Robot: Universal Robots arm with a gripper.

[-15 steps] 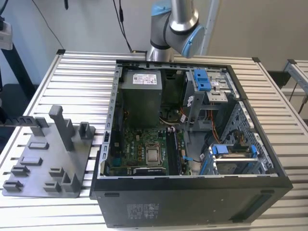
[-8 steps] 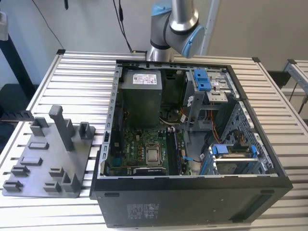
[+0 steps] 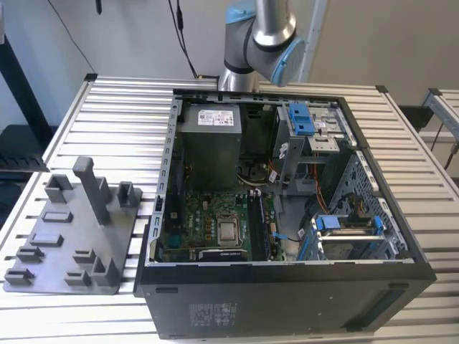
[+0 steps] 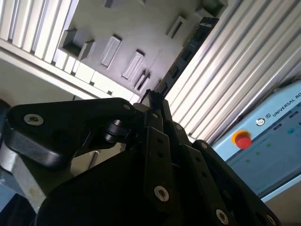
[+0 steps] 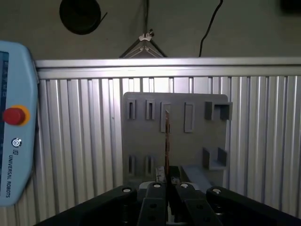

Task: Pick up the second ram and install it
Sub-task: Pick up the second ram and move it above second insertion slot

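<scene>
In the first wrist view my gripper (image 5: 166, 181) is clenched on the ram (image 5: 166, 141), which stands out from between the fingers as a thin dark strip, edge-on to the camera. Behind it lies the grey fixture (image 5: 197, 141) on the slatted table (image 5: 80, 141). I cannot tell whether the ram's far end touches the fixture or hangs clear of it. The second wrist view shows the ram (image 4: 186, 54) more from the side (notches along one edge), running from the fingertips out across the fixture's edge towards the slats. A pendant (image 5: 16, 141) with a red button shows off to one side of the fixture. In the exterior view the arm (image 3: 262, 36) rises behind the open case (image 3: 287, 287), and the fixture sits just beside the case on the exterior view's left.
</scene>
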